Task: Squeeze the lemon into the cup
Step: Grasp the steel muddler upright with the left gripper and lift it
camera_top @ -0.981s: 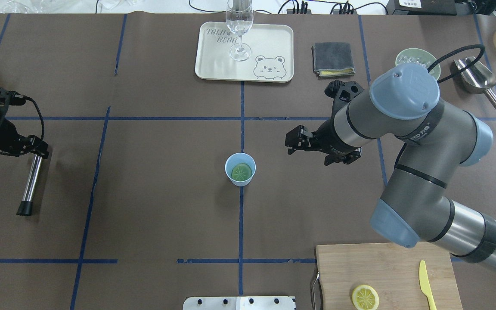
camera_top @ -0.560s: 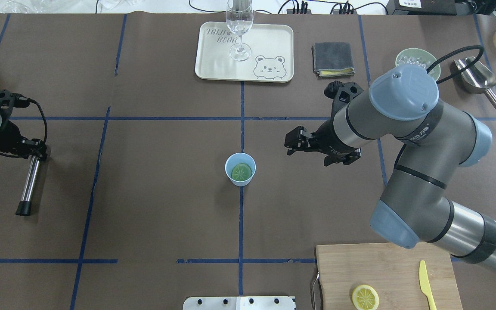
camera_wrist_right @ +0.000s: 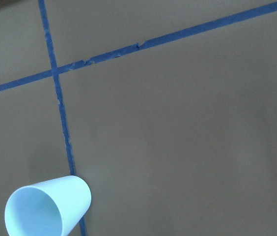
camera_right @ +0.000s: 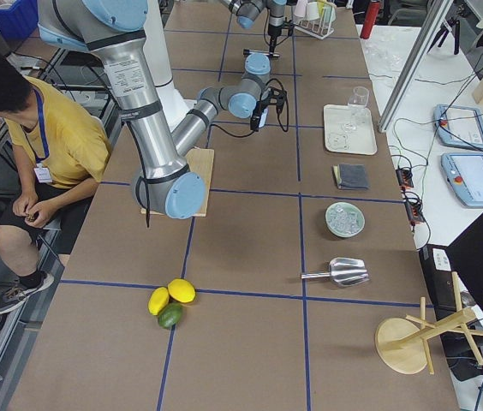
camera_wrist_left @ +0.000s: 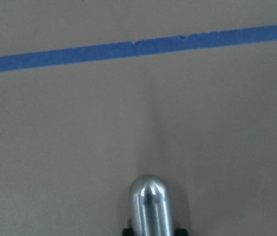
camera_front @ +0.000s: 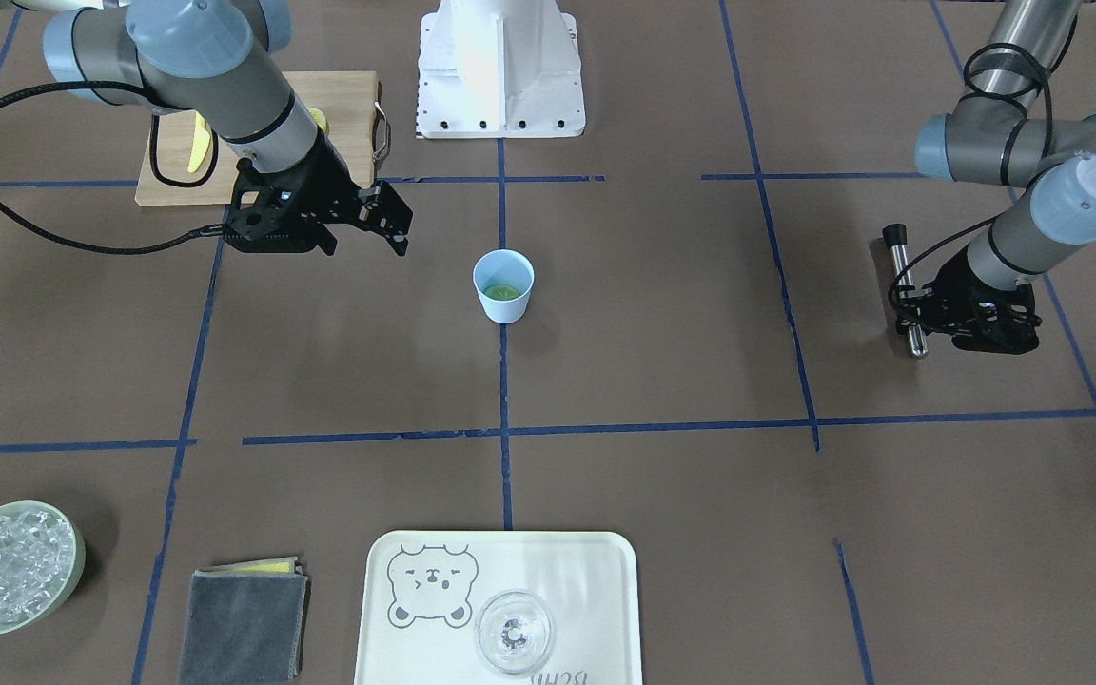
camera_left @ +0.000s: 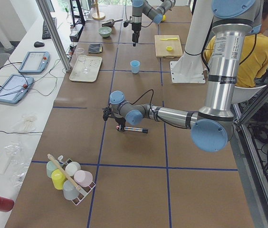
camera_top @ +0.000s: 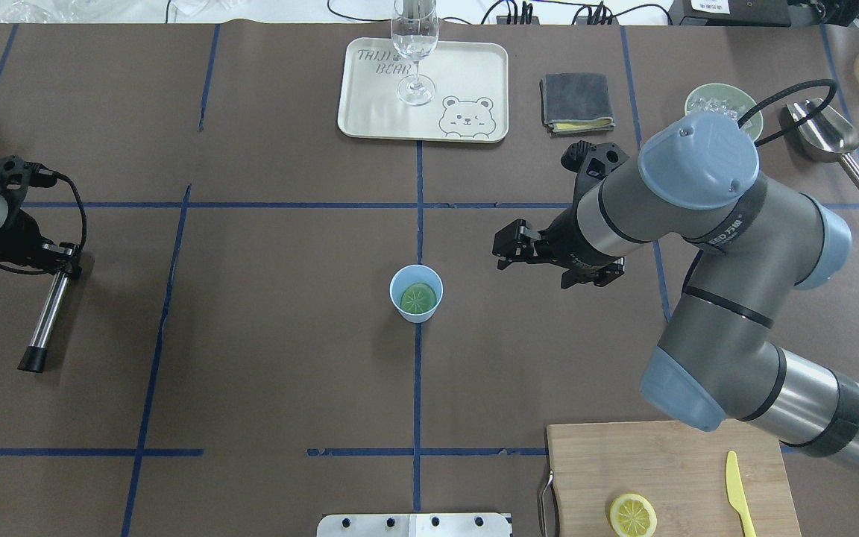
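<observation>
1. Your right gripper [camera_top: 508, 246] hangs above the surface [camera_top: 288, 335] with its fingers spread wide and nothing between them.
2. Your left gripper [camera_top: 57, 259] sits at the far left of the surface. It is closed on one end of a metal rod [camera_top: 45, 317], whose black-capped end points back toward the robot.
3. The lemon [camera_top: 418, 298] lies flat and face up in the bottom of the cup [camera_front: 503, 306], looking greenish against the blue plastic. The cup stands upright on the centre tape line [camera_top: 417, 388].
4. From the right gripper, the cup is near, off to the robot's left and a little closer to the robot's base. The left gripper is well apart from it, so the right arm is the nearer one.
5. The slice is round and has no long axis to line up with. What matters is the cup's upright axis, so any reach for the slice would likely have to come straight down through the mouth.
6. You cannot tell from these views whether any juice has been pressed out.
7. A second slice [camera_top: 632, 515] rests on the cutting board [camera_top: 668, 462] beside the yellow knife [camera_top: 735, 492], at the robot's right.
8. Across the surface stand a tray [camera_top: 370, 123] with a glass [camera_top: 415, 45], a grey cloth [camera_top: 577, 101] and a bowl of ice [camera_front: 72, 533].
9. A person in a yellow shirt [camera_right: 62, 128] sits behind the robot's base.
</observation>
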Robot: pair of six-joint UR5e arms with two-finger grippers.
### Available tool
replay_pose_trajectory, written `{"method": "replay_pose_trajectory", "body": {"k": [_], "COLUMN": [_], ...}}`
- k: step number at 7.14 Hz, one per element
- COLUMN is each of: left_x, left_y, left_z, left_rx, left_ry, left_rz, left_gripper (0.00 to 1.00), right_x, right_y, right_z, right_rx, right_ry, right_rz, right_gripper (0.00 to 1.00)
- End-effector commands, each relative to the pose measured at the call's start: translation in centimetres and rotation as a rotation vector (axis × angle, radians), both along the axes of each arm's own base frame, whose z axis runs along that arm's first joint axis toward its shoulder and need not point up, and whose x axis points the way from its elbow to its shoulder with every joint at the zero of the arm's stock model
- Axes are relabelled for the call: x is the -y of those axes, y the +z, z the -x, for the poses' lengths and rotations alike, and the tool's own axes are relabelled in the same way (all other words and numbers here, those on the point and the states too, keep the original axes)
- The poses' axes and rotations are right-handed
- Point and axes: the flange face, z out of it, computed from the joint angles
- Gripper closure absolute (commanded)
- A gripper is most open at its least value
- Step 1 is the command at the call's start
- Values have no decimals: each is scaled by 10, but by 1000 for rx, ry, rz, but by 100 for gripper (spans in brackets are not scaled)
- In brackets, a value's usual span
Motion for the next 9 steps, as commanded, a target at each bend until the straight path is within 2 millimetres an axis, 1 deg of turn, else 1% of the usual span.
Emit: {"method": "replay_pose_trajectory", "body": {"k": [1, 2, 3, 4, 5, 6, 7, 8, 9], "left_x": [-8, -13, -19, 4, 14, -8, -31, -38, -38], "left_y": [-77, -134, -205, -261, -309, -369, -406, -428, -454], "left_z": [8, 15, 20, 12, 1, -17, -57, -69, -66], "left_rx": [-77, -123, -194, -210, -210, -163, -128, -157, -305], "left_ry": [8, 2, -8, -60, -70, -124, -147, -164, -274], "left_rz": [-127, -193, -321, -422, -433, -528, -612, -645, -635], "left_gripper": [100, 100, 100, 100, 100, 100, 100, 100, 100], "right_x": [-2, -4, -9, -11, -15, -20, -12, -5, -5], "right_y": [-7, -8, -4, 0, 6, 19, 30, 47, 71], "right_z": [-5, -12, -21, -37, -59, -85, -117, -141, -163], "right_rx": [14, 16, 18, 19, 21, 4, -2, 0, 2], "right_ry": [-2, 11, 11, 24, 42, 80, 121, 143, 139], "right_rz": [-6, -16, -17, -19, -21, -23, -23, -35, -50], "right_gripper": [0, 0, 0, 0, 0, 0, 0, 0, 0]}}
